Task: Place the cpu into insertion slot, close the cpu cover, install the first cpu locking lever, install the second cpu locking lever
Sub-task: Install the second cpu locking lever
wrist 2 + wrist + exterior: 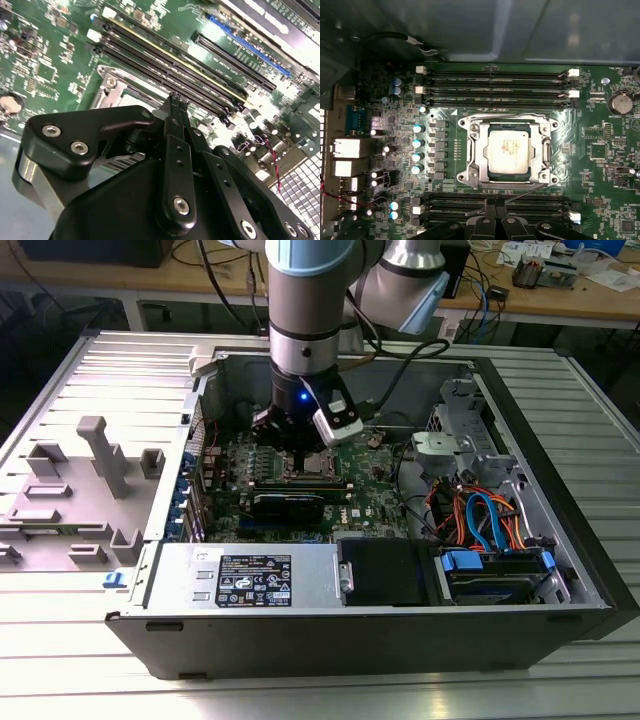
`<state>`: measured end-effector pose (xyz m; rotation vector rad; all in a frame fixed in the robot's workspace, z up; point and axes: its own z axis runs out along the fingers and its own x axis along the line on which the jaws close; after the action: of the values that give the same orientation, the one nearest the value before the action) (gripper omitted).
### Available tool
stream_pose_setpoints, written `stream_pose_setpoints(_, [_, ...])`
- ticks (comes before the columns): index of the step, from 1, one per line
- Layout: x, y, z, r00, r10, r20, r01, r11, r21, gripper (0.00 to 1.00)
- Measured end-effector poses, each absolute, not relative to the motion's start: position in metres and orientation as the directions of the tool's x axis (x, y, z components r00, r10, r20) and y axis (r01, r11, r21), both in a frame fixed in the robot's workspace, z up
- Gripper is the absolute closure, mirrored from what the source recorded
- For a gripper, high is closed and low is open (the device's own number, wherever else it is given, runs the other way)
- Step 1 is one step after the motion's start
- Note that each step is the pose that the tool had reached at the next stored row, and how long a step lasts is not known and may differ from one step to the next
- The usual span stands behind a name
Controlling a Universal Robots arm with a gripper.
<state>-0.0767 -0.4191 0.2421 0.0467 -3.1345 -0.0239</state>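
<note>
Showing in the first wrist view, cpu [508, 151] lies under cpu cover [507, 177]; pincer [494, 204] narrow.

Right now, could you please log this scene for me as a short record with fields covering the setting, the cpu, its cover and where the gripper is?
setting: open computer case lying on a ribbed metal table, motherboard facing up
cpu: cpu sits flat in the insertion slot
cover: cpu cover lies down, framing the chip
levers: thin wire lever slants away from the socket edge nearest the gripper; not yet latched
gripper: gripper low over the memory slots beside the socket, fingertips together
</note>
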Motion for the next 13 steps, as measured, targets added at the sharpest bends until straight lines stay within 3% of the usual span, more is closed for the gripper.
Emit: stream_pose_setpoints(13, [-0.0773, -0.4246, 0.2488, -0.999, -0.045, 0.016, -0.044, 0.999, 0.021, 0.89])
